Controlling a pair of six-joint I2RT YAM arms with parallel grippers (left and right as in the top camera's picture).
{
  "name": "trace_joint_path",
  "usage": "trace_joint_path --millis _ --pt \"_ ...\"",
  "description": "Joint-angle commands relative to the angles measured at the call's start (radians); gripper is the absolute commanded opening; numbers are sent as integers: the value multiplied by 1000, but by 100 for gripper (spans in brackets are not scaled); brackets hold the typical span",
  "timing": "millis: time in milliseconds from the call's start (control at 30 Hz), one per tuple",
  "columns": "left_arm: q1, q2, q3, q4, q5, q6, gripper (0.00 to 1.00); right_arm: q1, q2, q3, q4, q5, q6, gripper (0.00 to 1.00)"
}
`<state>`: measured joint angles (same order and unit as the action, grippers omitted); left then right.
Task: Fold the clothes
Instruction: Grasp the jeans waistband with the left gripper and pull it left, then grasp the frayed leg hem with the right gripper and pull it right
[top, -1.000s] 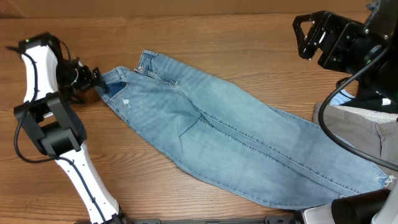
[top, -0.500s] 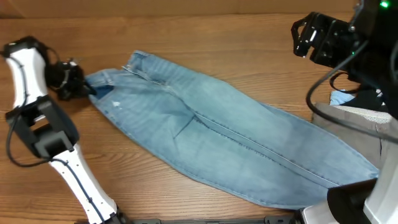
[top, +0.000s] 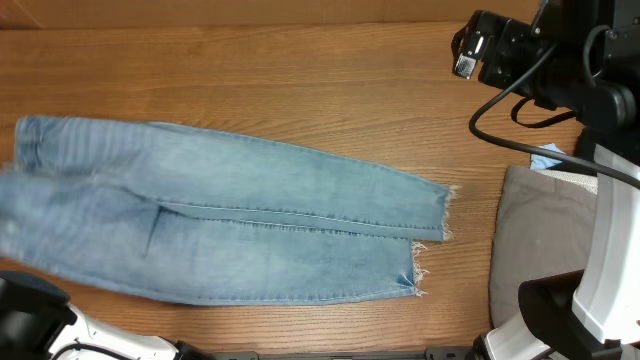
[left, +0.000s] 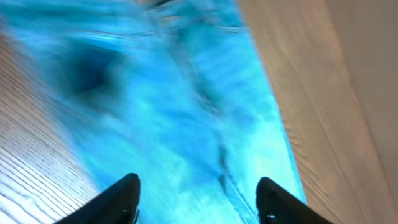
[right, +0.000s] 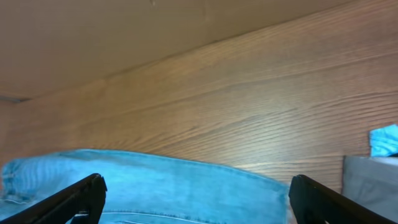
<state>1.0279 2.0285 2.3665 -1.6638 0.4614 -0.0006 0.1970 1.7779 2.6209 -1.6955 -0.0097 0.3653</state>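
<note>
The light-blue denim jeans (top: 230, 225) lie flat and stretched across the table, with the waist at the left edge and the frayed hems (top: 432, 240) at the right. My left gripper (left: 198, 202) is open in the left wrist view, high above the blurred denim (left: 186, 112) and holding nothing. It is out of sight in the overhead view. My right gripper (top: 465, 50) is open and empty, raised at the back right. In the right wrist view the open fingers (right: 196, 199) frame the far edge of the jeans (right: 155, 183).
Grey trousers (top: 545, 250) lie at the right edge, beside the right arm's column, and also show in the right wrist view (right: 373, 180). A small light-blue scrap (top: 545, 158) lies behind them. The left arm's base (top: 40, 325) is at the front left.
The jeans have been dragged to the left and straightened, and their hems are now off the grey trousers. The left gripper swung out of the overhead view. The right gripper shifted slightly left.
</note>
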Motion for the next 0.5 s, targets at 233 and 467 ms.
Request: trace_joint_path --millis 233,467 --pt "-73 -105 11 -26 84 18 75 -148 33 -425 23 2 35 99" --pt "-204 -214 11 -26 160 98 76 -273 33 -837 196 -186 -55 100"
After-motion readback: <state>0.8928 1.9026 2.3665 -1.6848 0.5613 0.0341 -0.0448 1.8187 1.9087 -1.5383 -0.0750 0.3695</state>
